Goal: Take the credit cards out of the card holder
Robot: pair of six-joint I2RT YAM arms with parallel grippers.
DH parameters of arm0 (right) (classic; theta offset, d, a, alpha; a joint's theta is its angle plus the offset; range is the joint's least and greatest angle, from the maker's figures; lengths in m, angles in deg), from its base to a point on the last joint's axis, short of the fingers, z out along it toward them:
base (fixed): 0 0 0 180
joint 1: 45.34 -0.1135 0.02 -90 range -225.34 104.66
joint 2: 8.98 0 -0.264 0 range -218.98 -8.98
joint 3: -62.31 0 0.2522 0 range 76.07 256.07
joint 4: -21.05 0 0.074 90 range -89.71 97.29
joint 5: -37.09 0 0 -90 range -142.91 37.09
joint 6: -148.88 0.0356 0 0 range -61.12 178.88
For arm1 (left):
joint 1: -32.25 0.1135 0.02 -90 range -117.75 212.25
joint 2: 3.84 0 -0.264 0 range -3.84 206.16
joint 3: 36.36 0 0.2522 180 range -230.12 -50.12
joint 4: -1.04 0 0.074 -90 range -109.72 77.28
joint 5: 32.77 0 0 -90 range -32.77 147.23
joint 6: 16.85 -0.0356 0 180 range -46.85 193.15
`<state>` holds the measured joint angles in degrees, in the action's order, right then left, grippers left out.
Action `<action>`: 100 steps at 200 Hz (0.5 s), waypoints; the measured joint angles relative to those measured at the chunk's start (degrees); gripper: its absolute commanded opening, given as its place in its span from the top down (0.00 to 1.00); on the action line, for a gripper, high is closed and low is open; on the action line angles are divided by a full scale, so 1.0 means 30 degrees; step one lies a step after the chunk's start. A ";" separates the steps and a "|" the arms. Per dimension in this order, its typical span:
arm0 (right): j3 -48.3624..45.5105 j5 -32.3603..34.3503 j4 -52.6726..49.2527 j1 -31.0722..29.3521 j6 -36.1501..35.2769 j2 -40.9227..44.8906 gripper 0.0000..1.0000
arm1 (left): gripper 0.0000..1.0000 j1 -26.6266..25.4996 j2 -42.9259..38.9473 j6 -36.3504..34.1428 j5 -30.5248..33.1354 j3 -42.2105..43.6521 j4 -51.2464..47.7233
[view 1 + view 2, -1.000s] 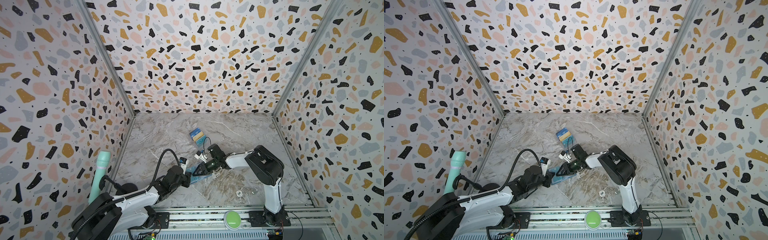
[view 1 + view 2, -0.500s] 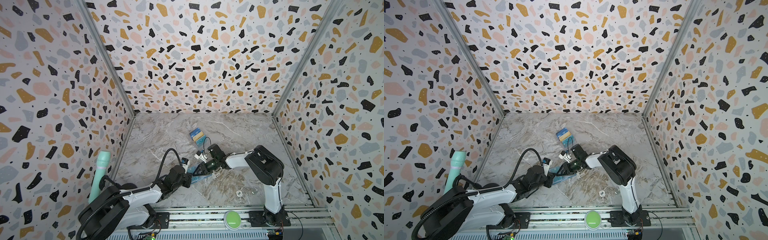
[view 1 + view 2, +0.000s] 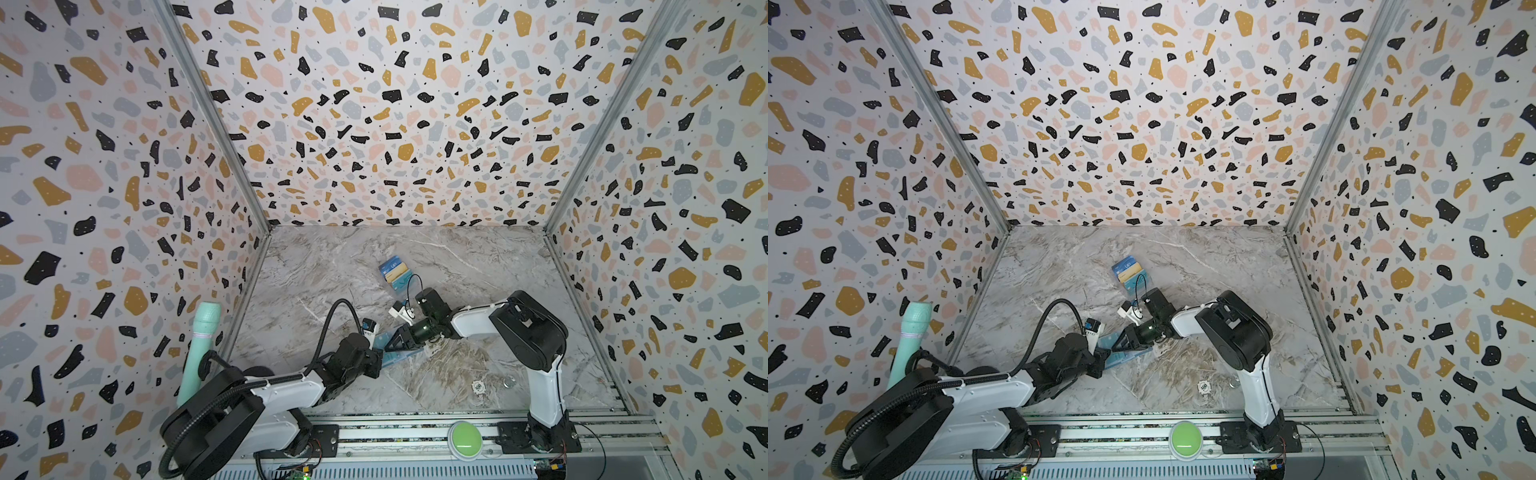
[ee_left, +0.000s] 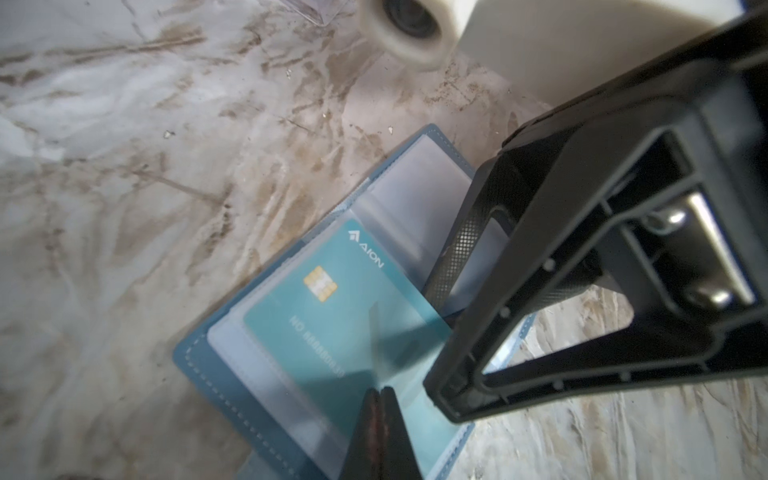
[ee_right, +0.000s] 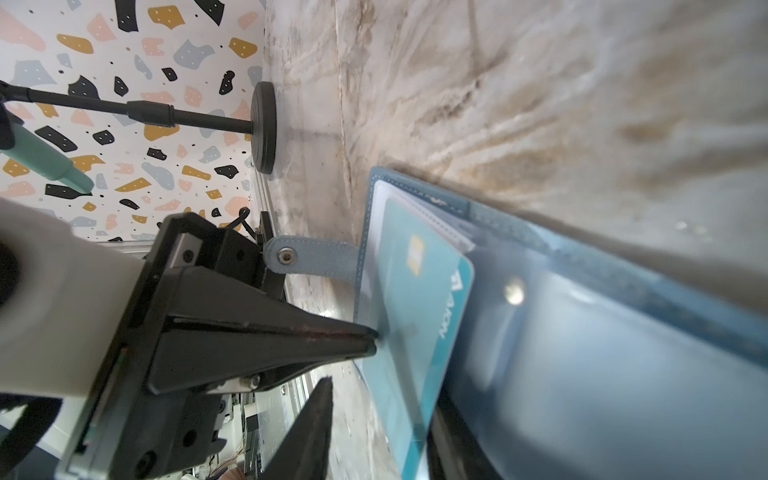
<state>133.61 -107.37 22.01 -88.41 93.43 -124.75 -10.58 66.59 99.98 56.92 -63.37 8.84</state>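
The card holder (image 3: 401, 356) lies open, sleeves up, on the marble floor (image 3: 332, 266) near the front rail, between my two grippers. It is a slate-blue, pale-stitched book-style wallet with clear plastic sleeve pages; its snap strap tab (image 5: 316, 259) sticks out flat from one cover edge.

One teal card (image 4: 332, 316) sits in the upper sleeve page. It carries a gold chip, a pale "AION" logo and a faint number row, and one corner stands clear of the sleeve mouth.

My left gripper (image 4: 376, 395) is clenched tight at the card's long edge. Whether it pinches the card or only the sleeve film, I cannot tell.

My right gripper (image 3: 390, 344) has its jaws spread, straddling the teal card's raised edge.

Further cards (image 3: 394, 272), blue, tan and teal, lie well apart toward the rear.
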 measured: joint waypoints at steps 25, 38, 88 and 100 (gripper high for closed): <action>-0.0080 -0.0022 0.0131 0.0087 0.0007 0.0000 0.62 | 1.00 0.0000 -0.0007 0.0124 0.0000 0.0000 -0.0044; -0.0131 -0.0051 0.0219 0.0124 0.0036 0.0000 0.64 | 1.00 0.0000 -0.0007 0.0211 0.0000 0.0000 -0.0073; -0.0452 -0.0248 0.0736 0.0372 0.0437 0.0095 0.65 | 1.00 0.0000 0.0029 0.0423 0.0007 0.0000 -0.0073; -0.0583 -0.0335 0.0911 0.0459 0.0583 0.0248 0.65 | 1.00 0.0000 0.0036 0.0437 0.0007 0.0000 -0.0058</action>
<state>131.86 -108.37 24.74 -87.03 95.17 -124.00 -10.58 66.70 101.29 56.94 -63.37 8.67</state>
